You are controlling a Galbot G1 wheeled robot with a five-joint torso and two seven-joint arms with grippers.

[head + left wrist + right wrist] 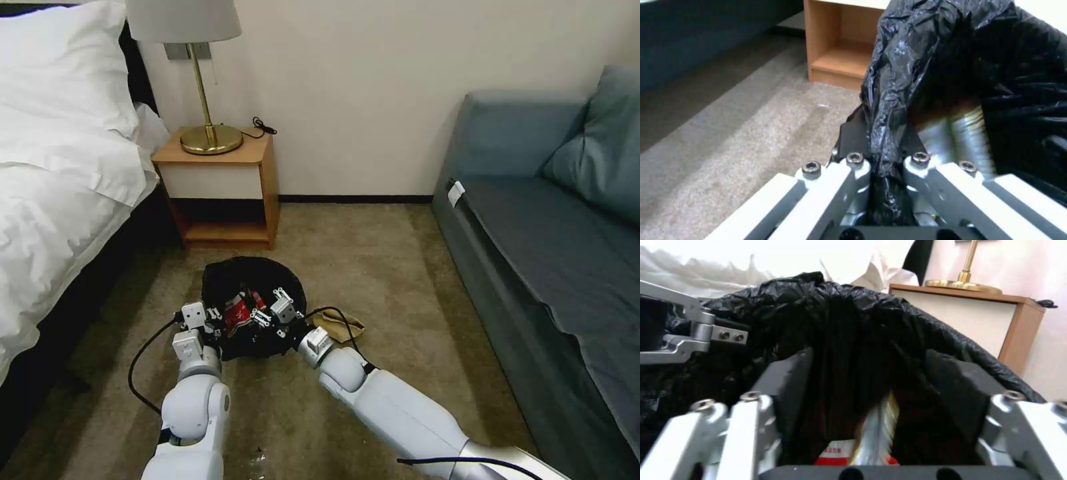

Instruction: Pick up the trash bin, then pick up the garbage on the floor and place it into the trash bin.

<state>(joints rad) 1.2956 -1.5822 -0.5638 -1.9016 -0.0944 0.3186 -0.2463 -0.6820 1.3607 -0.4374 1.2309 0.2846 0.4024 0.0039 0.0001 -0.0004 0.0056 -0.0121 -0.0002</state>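
Note:
The trash bin is held up off the carpet, its black bag draped over the rim. My left gripper is shut on the near left rim, pinching the bag. Over the bin's mouth hovers my right gripper, open, with its dark pads wide apart. A red snack packet and a silvery wrapper lie inside the bin below it. A piece of garbage, crumpled tan paper, lies on the floor just right of the bin, beside the right wrist.
A wooden nightstand with a brass lamp stands behind the bin. The bed runs along the left and a blue sofa along the right. Open carpet lies between them.

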